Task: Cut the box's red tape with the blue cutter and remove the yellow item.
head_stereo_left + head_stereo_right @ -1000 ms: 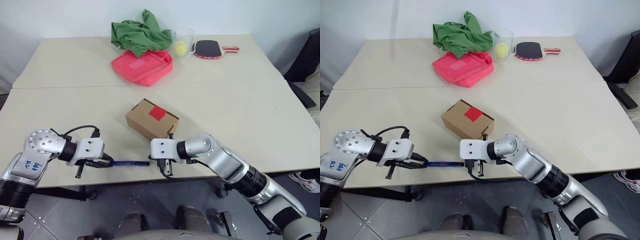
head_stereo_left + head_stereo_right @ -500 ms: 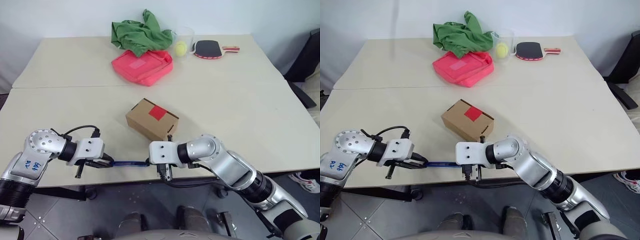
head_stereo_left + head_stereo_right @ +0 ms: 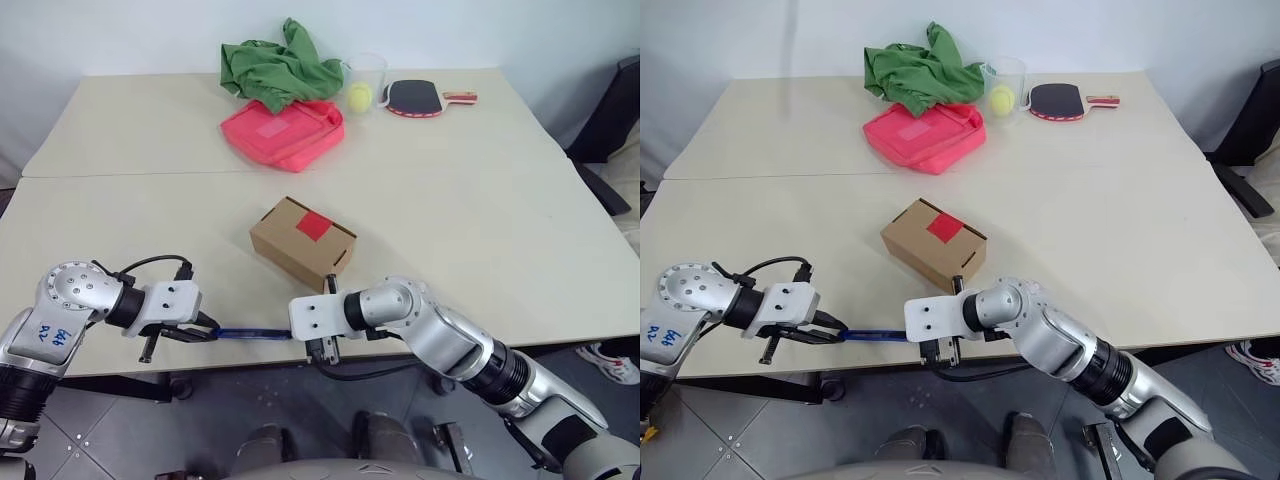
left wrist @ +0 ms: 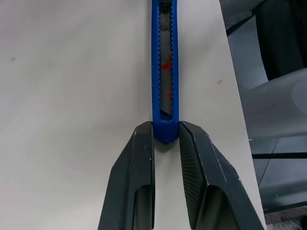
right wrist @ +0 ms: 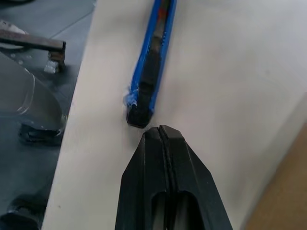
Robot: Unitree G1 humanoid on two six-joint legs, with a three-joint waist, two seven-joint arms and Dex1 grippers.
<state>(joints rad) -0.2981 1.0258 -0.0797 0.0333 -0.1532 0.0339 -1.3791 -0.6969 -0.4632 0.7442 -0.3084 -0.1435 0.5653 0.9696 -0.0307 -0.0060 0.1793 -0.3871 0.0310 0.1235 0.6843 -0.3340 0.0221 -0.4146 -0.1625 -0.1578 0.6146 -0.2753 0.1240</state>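
Left wrist view shows us the left gripper (image 4: 165,139) clamped narrowly on the blade end of the blue cutter (image 4: 165,67), which lies flat along the near edge of the worktop (image 3: 480,200). In the right wrist view we find the right gripper (image 5: 162,136) fully shut, holding nothing, its tip just beside the cutter's other, dark end and apart from it. From the head views we note the box (image 3: 302,239) standing on the worktop just beyond the right gripper, flaps closed, with the red tape (image 3: 314,225) intact on its top face; the yellow item is presumably inside and cannot be confirmed. We judge the step in hand to be preparing the cutter, most likely working its slider, with the cutting itself not yet begun. In our judgement the next move calls for the right gripper to meet the cutter's free end squarely while the left one keeps its hold, since the cutter sits close to the worktop's edge and a glancing push could tip it off.
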